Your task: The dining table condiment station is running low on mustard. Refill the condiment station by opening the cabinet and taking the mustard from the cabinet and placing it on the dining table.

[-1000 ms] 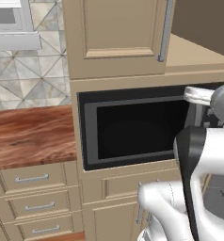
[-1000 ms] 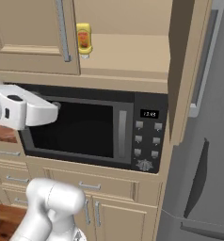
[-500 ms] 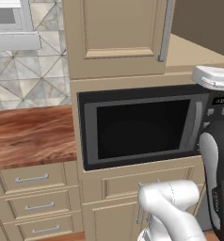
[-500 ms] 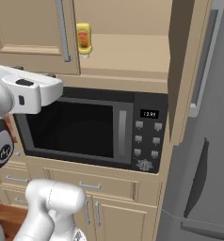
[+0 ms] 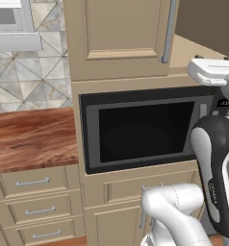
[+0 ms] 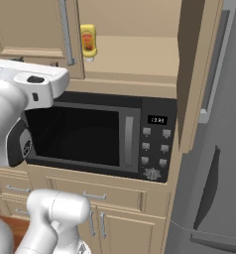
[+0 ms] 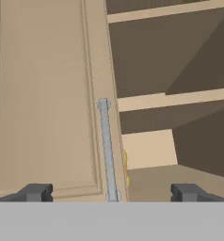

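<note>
The cabinet [image 6: 30,25] has its left door [image 5: 121,33] shut and its right door [image 6: 197,74] swung open, edge-on to the right base camera. The mustard [image 6: 88,40], a yellow bottle with an orange-red label, stands on the lowest shelf just right of the shut door's silver handle [image 6: 66,30]. In the hand view my gripper [image 7: 111,193] is open and empty. It faces that handle [image 7: 107,150], and a thin yellow sliver of the mustard [image 7: 126,167] peeks past the door's edge. The dining table is out of view.
A black microwave [image 5: 140,129] sits built in right under the cabinet, its keypad [image 6: 157,146] on the right. A reddish wood countertop [image 5: 30,137] over beige drawers [image 5: 34,182] lies to the left. A grey fridge [image 6: 224,149] stands to the right. Bare upper shelves [image 7: 172,99] show inside the cabinet.
The arm's hand has risen from microwave height to the level of the cabinet's bottom edge. The gripper has stayed open. The mustard and the doors have not moved.
</note>
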